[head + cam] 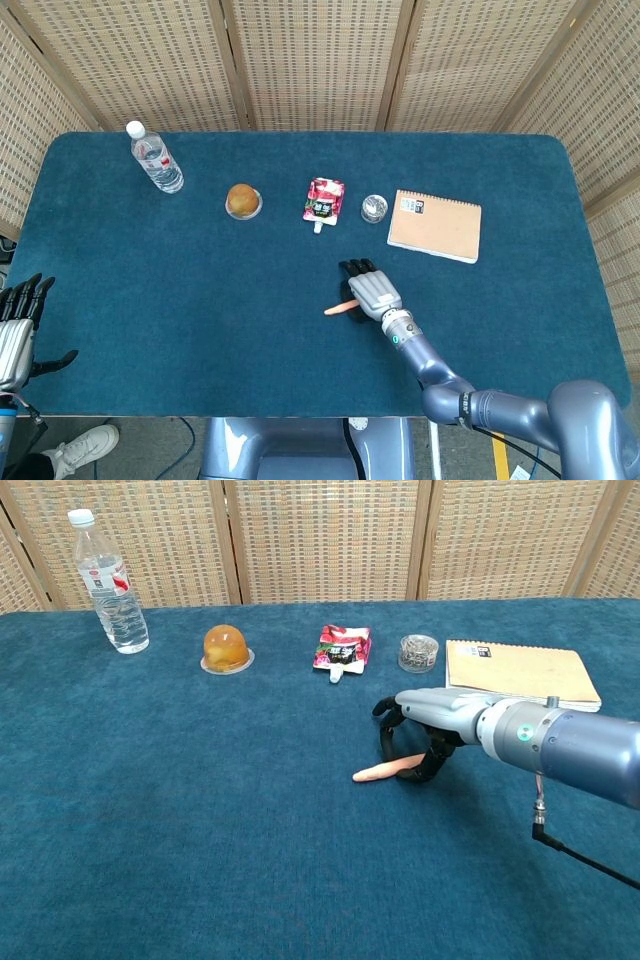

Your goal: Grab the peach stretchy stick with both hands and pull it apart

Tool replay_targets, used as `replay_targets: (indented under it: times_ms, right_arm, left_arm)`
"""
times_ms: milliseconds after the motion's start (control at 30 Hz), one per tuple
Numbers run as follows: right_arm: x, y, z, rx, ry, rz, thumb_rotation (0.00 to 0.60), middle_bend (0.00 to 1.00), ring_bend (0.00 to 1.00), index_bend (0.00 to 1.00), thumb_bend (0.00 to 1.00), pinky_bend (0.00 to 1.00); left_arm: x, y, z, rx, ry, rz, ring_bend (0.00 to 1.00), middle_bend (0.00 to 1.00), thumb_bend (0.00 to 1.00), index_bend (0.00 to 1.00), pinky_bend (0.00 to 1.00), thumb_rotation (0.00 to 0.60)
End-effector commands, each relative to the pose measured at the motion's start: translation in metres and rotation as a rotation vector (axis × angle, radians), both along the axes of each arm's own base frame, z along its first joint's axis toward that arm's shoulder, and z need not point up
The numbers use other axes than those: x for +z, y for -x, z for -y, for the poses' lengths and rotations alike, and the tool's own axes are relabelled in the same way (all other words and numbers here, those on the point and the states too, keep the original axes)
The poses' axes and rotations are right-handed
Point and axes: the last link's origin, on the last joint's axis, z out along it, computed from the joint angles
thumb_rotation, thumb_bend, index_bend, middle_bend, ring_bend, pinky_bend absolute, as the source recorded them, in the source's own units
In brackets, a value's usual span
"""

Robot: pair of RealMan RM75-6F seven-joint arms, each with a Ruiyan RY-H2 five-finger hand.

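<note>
Slim peach-coloured stretchy stick [383,772] lies on blue felt tabletop [200,810], mid-right. Right hand [425,720] arches over its right end, dark fingers [386,742] curled around it. Left hand [17,325] idle at tabletop's near-left edge, fingers spread, holding nothing.

Head view overhead, chest view low frontal

stick's [384,772] right end hidden under right robot hand [425,727] — grip unclear
</note>
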Motion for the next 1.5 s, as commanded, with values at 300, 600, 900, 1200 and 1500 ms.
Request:
replay_targets:
  times_ms: [300,600,900,1200,1500]
  right_arm:
    - [-0.002,0.003,0.002,-0.016,-0.003,0.003,0.6,0.21,0.0,0.61,0.59,0.01]
    - [0.011,-0.007,0.003,-0.051,0.012,0.11,0.6,0.22,0.0,0.64,0.6,0.03]
    - [0.045,-0.04,0.01,-0.155,0.002,0.358,0.6,0.23,0.0,0.65,0.6,0.03]
    - [0.063,-0.078,0.018,-0.315,-0.043,0.543,0.6,0.23,0.0,0.65,0.62,0.03]
    - [0.072,-0.122,0.021,-0.414,-0.116,0.633,0.6,0.23,0.0,0.65,0.62,0.03]
  left_arm:
    - [-0.001,0.0,0.0,0.0,0.005,0.0,0.0,0.0,0.0,0.0,0.0,0.6]
    - [-0.002,0.001,-0.001,0.002,0.01,0.002,0.0,0.0,0.0,0.0,0.0,0.6]
    - [0.007,-0.009,-0.025,-0.087,0.006,-0.038,0.0,0.0,0.0,0.0,0.0,0.6]
    - [0.021,-0.054,-0.071,-0.32,0.007,-0.024,0.0,0.0,0.0,0.01,0.0,0.6]
    - [0.003,-0.103,-0.126,-0.561,0.109,-0.149,0.0,0.0,0.0,0.23,0.0,0.6]
